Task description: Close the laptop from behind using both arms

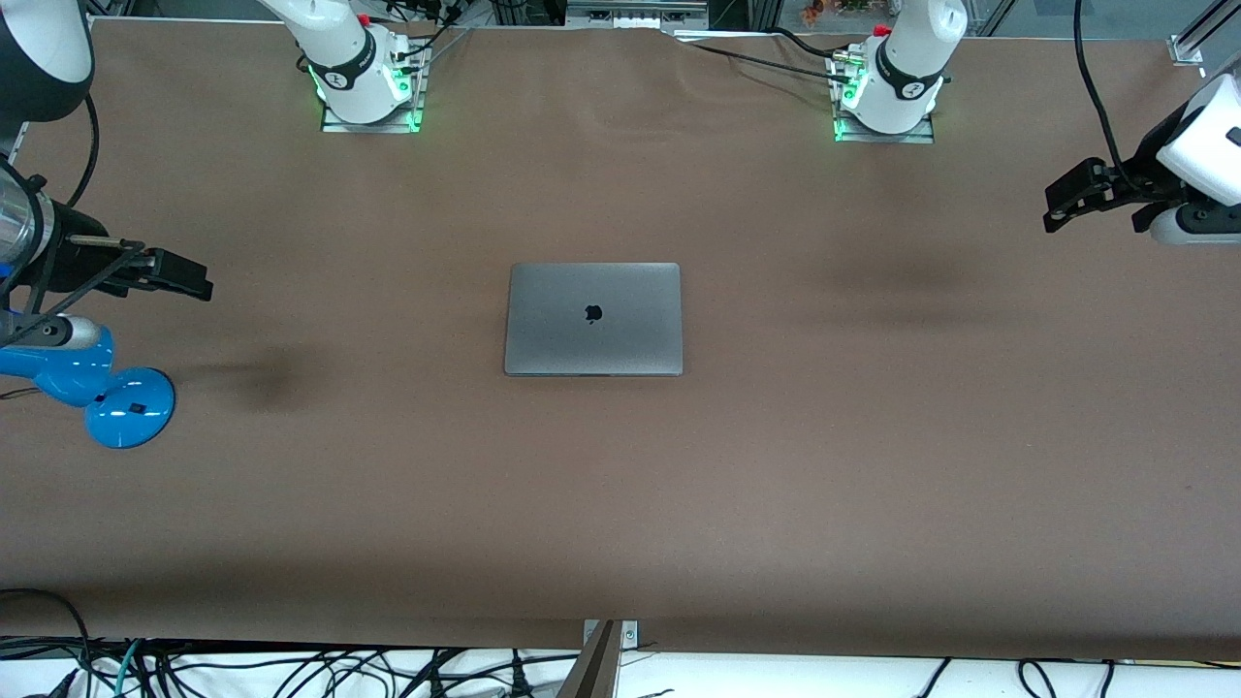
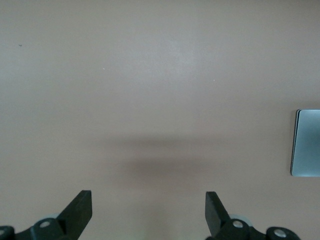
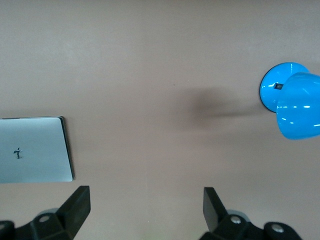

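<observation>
The space-grey laptop (image 1: 593, 318) lies shut and flat in the middle of the brown table, lid up with the black apple logo showing. It also shows in the right wrist view (image 3: 34, 149) and, as an edge only, in the left wrist view (image 2: 305, 143). My left gripper (image 1: 1059, 206) is open and empty, up in the air over the left arm's end of the table, well away from the laptop. My right gripper (image 1: 194, 279) is open and empty, up over the right arm's end of the table, above the blue lamp.
A blue lamp (image 1: 102, 383) stands on the table at the right arm's end; it also shows in the right wrist view (image 3: 292, 99). Both arm bases (image 1: 364, 82) (image 1: 887, 92) stand along the table's edge farthest from the front camera. Cables hang below the nearest edge.
</observation>
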Available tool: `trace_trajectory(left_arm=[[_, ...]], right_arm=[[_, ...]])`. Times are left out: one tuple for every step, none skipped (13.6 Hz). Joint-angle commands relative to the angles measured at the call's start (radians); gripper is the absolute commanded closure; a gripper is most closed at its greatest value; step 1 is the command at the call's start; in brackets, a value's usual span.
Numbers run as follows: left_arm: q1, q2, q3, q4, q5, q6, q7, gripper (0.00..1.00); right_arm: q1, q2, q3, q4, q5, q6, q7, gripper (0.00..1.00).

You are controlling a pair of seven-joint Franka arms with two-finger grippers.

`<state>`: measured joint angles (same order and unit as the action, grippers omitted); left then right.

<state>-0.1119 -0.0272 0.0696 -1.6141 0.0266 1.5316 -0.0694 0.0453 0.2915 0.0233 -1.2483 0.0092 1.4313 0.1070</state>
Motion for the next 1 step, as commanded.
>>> trace_trajectory(left_arm=[[-0.003,0.018,-0.001,0.022,0.026,-0.014,0.020,0.00]], right_arm=[[-0.004,-0.012,0.009,0.007,-0.011,-0.022,0.011,0.00]])
